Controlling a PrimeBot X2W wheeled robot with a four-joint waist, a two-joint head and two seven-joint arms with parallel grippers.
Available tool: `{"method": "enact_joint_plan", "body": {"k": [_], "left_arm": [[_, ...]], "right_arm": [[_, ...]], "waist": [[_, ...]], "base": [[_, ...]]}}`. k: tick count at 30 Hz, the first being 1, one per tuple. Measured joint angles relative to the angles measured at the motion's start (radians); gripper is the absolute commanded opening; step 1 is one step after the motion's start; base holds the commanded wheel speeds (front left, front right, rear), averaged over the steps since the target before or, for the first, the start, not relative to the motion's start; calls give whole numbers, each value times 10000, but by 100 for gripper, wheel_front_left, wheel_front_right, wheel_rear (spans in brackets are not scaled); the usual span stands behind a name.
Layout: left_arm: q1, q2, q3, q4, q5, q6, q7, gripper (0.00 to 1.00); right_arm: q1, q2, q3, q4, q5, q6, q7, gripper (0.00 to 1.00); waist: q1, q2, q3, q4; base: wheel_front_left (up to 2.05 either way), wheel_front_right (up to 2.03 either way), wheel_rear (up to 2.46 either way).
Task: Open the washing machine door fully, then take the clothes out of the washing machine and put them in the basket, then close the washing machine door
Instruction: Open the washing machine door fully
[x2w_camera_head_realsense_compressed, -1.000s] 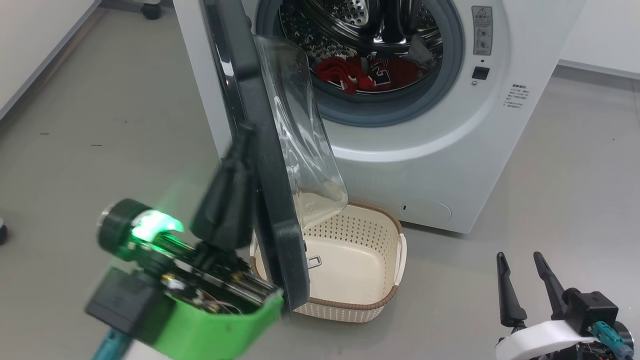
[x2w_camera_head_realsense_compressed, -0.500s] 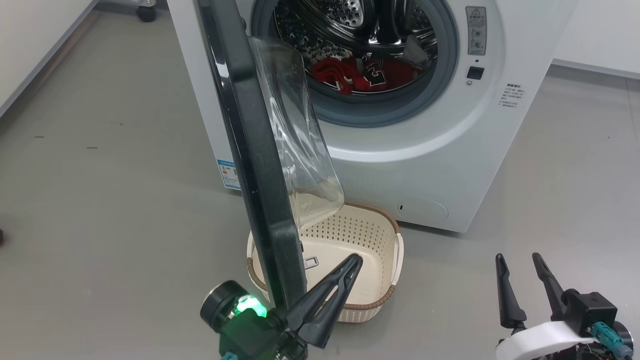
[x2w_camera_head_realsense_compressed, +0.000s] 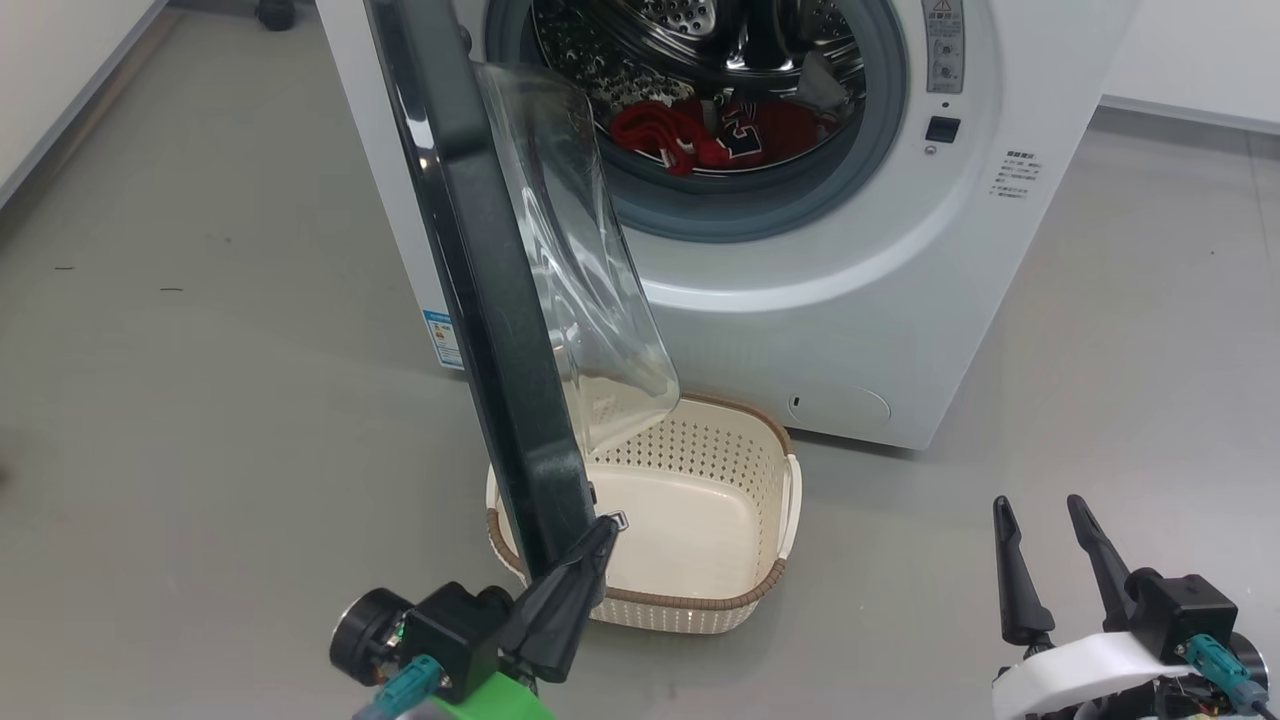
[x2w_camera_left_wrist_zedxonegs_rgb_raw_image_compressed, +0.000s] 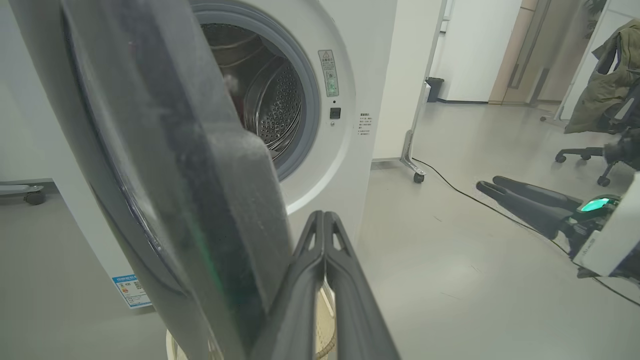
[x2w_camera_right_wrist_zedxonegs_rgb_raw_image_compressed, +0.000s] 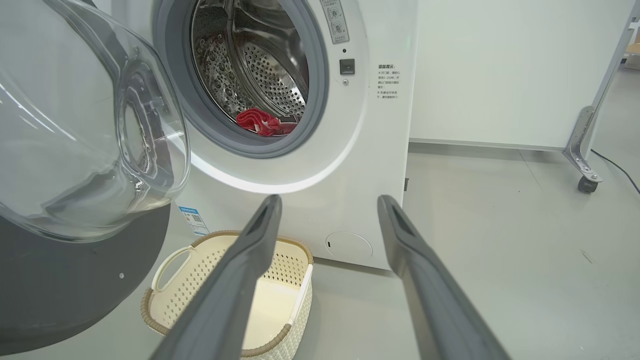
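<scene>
The white washing machine (x2w_camera_head_realsense_compressed: 860, 300) stands with its door (x2w_camera_head_realsense_compressed: 470, 250) swung out, edge-on to me, its clear glass bowl (x2w_camera_head_realsense_compressed: 570, 230) facing the drum. Red clothes (x2w_camera_head_realsense_compressed: 700, 135) lie in the steel drum and also show as clothes (x2w_camera_right_wrist_zedxonegs_rgb_raw_image_compressed: 260, 122) in the right wrist view. The cream basket (x2w_camera_head_realsense_compressed: 740, 600) sits on the floor under the door, nothing in it. My left gripper (x2w_camera_head_realsense_compressed: 608, 525) is shut and holds nothing, its tips by the door's lower edge on the bowl side; the left gripper (x2w_camera_left_wrist_zedxonegs_rgb_raw_image_compressed: 324, 215) lies close beside that edge. My right gripper (x2w_camera_head_realsense_compressed: 1037, 505) stands open, low at the right, well apart from the machine.
Grey floor (x2w_camera_head_realsense_compressed: 200, 350) spreads left and right of the machine. A wheeled frame leg (x2w_camera_right_wrist_zedxonegs_rgb_raw_image_compressed: 585, 180) and a floor cable (x2w_camera_left_wrist_zedxonegs_rgb_raw_image_compressed: 450, 187) lie to the machine's right. An office chair with a jacket (x2w_camera_left_wrist_zedxonegs_rgb_raw_image_compressed: 600, 90) stands further off. A white wall (x2w_camera_right_wrist_zedxonegs_rgb_raw_image_compressed: 500, 75) is behind.
My left gripper has left the door's outer face, dropped down and come round its lower edge to the bowl side. The camera has shifted slightly. The right gripper is unchanged.
</scene>
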Motion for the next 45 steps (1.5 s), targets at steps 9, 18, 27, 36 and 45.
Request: {"method": "enact_joint_plan", "body": {"k": [9,18,27,36,45], "left_arm": [[-24,-21,198,581,-73,157,67,0],[-35,-211,372,867,-73,378,-40,0],[-58,-345,309,953,-71,458,-251,0],[-58,-449,349,1120,-52,614,-464,0],[-57,-474,476,1302,-56,777,-656,0]], "right_arm": [[-99,40,-113,10,-56,94,0,100],[-222,59,-276,15,-58,98,0,100],[-253,79,-562,12,-59,98,0,100],[-251,92,-871,8,-138,98,0,100],[-218,100,-1045,10,-140,98,0,100]], "waist": [[0,0,139,-77],[0,0,239,-47],[0,0,344,328],[0,0,383,941],[0,0,363,1670]], "base": [[0,0,0],[0,0,0],[0,0,0],[0,0,0],[0,0,0]]}}
